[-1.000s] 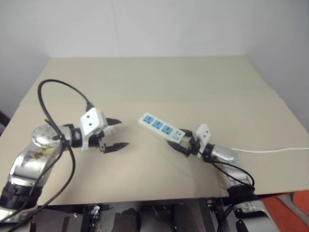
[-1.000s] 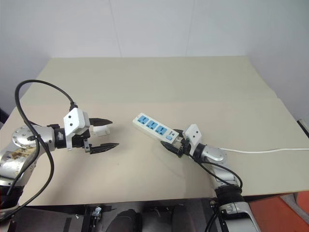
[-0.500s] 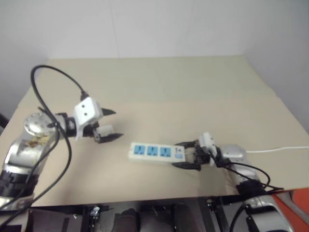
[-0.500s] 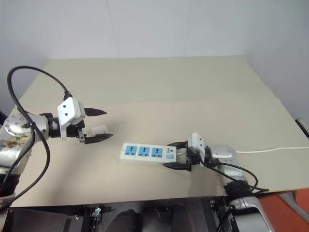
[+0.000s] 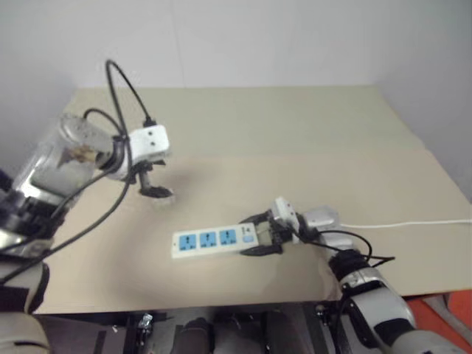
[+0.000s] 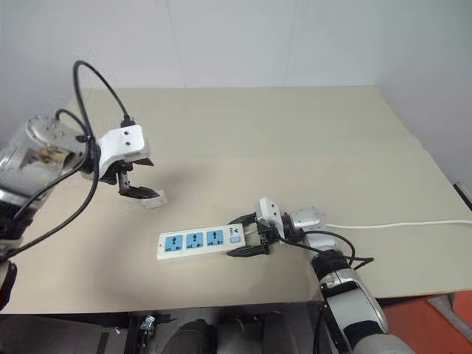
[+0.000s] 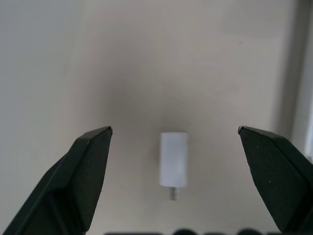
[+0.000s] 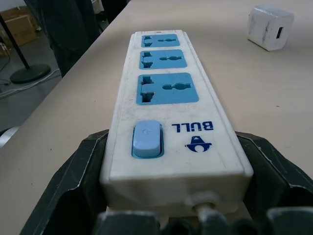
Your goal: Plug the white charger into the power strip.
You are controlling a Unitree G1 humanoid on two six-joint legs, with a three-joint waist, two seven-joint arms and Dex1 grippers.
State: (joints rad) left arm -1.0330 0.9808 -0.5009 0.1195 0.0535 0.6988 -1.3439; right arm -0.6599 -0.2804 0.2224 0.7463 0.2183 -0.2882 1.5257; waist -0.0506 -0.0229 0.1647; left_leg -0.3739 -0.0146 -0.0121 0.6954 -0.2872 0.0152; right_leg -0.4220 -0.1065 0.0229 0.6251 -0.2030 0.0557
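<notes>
Left wrist view: left tool [image 7: 173, 142] spread above the white charger [image 7: 173, 159] lying on the worktop [image 7: 146, 58]. Small, light, slick; pinch its flat sides. Right tool [image 6: 247, 236] clamps the power strip [image 6: 195, 242] end.

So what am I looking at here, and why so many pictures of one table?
It is a two-armed robot seen by its own cameras. Two pictures come from its head, looking down on a beige table. The other two come from cameras on its wrists, looking out between the black fingers. The right gripper clasps the switch end of a power strip lying on the table. The left gripper hangs open over a small white charger, which lies loose on the table, not held. The strip's white cord trails off to the right.
</notes>
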